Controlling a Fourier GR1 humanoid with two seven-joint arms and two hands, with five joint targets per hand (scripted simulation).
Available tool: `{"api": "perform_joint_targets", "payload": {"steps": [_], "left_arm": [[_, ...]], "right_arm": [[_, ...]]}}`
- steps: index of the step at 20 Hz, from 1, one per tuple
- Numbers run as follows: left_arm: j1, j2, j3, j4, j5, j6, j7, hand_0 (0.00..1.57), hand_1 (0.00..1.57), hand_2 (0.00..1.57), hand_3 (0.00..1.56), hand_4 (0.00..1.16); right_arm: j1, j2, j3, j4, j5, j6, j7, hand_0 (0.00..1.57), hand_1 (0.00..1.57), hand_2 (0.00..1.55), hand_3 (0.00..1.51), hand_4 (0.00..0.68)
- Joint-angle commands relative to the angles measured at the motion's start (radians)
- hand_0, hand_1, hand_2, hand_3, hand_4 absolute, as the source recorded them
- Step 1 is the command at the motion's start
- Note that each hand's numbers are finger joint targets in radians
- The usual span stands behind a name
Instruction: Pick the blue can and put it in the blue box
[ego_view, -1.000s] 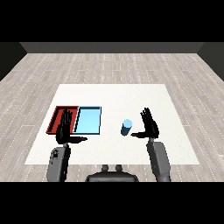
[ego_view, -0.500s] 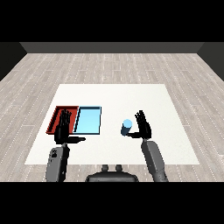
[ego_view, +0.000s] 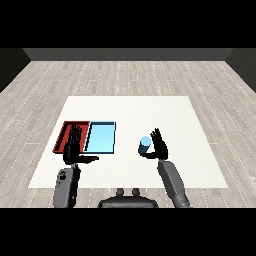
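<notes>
Right of centre on table (ego_view: 200, 125): blue can (ego_view: 145, 145), upright, long axis vertical, just left of right hand (ego_view: 160, 147) and about touching it. Fingers straight, open, not yet curled round can. Left hand (ego_view: 74, 150) also open, over near edge of red tray (ego_view: 65, 135), well apart from can, so right hand nearer. Blue tray (ego_view: 101, 137) to the left of can, beside red one. Count: 1 can, 2 trays, 2 hands.
</notes>
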Motion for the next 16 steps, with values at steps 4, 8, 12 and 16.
{"api": "perform_joint_targets", "payload": {"steps": [4,8,12,16], "left_arm": [[-0.007,0.036,0.046,-0.001,0.049,-0.035,0.020,0.00,0.00,0.00,0.00,0.00],[0.026,0.031,0.034,-0.078,0.076,-0.046,0.081,0.00,0.00,0.00,0.00,0.00],[0.062,-0.003,0.009,-0.078,0.026,-0.010,0.028,0.00,0.00,0.00,0.00,0.00],[0.027,-0.011,0.002,-0.040,0.039,-0.020,0.024,0.00,0.00,0.00,0.00,0.00]], "right_arm": [[-0.130,0.001,0.001,0.139,-0.049,-0.017,-0.010,0.00,0.00,0.00,0.00,0.000],[-0.076,0.001,0.000,0.096,-0.060,0.000,-0.006,0.00,0.00,0.00,0.00,0.000],[-0.076,0.001,0.079,0.087,-0.091,-0.062,0.009,0.00,0.00,0.00,0.00,0.000],[-0.200,0.001,0.054,0.264,-0.079,-0.064,-0.044,0.00,0.00,0.00,0.00,0.000]]}}
